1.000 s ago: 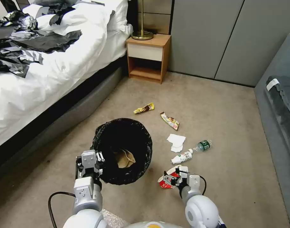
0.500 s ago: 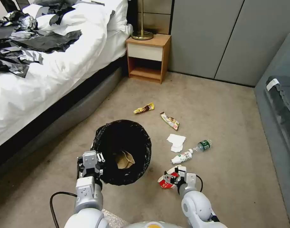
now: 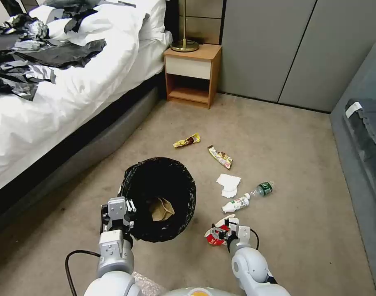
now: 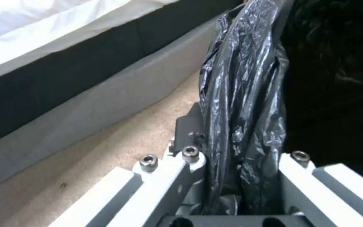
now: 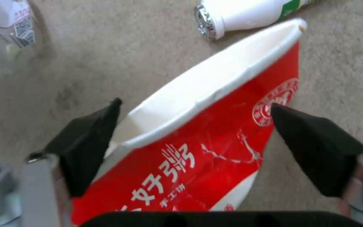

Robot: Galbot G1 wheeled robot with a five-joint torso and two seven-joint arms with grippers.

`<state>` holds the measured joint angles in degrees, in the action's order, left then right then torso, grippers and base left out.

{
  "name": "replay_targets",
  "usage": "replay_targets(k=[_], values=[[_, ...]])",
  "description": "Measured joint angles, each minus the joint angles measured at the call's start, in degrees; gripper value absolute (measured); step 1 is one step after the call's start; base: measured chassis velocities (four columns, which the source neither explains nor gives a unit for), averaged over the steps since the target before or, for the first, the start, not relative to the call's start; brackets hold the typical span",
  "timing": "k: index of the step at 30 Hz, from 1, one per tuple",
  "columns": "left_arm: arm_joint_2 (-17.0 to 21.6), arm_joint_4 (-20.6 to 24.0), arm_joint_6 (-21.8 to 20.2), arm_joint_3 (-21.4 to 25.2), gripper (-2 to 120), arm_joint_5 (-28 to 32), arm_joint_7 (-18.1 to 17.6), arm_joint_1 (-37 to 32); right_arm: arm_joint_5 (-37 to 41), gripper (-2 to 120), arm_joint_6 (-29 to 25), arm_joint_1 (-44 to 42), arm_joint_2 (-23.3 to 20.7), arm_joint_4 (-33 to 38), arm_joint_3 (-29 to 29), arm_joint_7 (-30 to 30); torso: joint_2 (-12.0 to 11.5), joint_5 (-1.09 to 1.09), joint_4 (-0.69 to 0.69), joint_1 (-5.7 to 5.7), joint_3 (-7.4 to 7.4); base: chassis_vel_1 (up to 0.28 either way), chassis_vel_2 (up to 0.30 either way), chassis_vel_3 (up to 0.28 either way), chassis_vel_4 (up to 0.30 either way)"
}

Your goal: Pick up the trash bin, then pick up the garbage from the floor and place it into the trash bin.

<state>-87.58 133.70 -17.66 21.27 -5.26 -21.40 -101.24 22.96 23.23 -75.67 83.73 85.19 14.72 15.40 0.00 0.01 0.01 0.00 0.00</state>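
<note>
The trash bin [image 3: 183, 213], lined with a glossy black bag, is held off the carpet at my near left. My left gripper [image 3: 128, 205] is shut on its rim, and the left wrist view has the bag liner [image 4: 240, 126] pinched between the fingers [image 4: 181, 176]. A tan paper bag [image 3: 161, 209] lies inside the bin. My right gripper [image 3: 218, 233] is low over the floor and open. Its black fingers [image 5: 87, 145] straddle a crushed red-and-white paper cup [image 5: 215, 132]. More garbage lies beyond: a white bottle [image 3: 236, 203], a green-labelled bottle [image 3: 262, 189], a tissue [image 3: 228, 185] and two wrappers [image 3: 220, 157].
A bed [image 3: 52, 102] with black plastic sheets runs along the left. A wooden nightstand [image 3: 192, 76] with a lamp stands at the back. A grey sofa [image 3: 364, 135] lines the right. Bare carpet lies to the right of the litter.
My right arm has moved down, staying over the red-and-white cup. The bin and my left gripper have sunk a little lower.
</note>
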Motion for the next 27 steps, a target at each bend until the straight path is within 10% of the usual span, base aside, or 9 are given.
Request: replay_targets(k=[27], values=[[0.3,0.7,1.2,-0.3,2,-0.6,0.2,-0.5,-1.9,0,-1.9,-0.9,0.1,0.1,0.8,0.3,0.0,-0.01,-0.01,0.00,0.00,0.000,0.000,0.000,0.000]])
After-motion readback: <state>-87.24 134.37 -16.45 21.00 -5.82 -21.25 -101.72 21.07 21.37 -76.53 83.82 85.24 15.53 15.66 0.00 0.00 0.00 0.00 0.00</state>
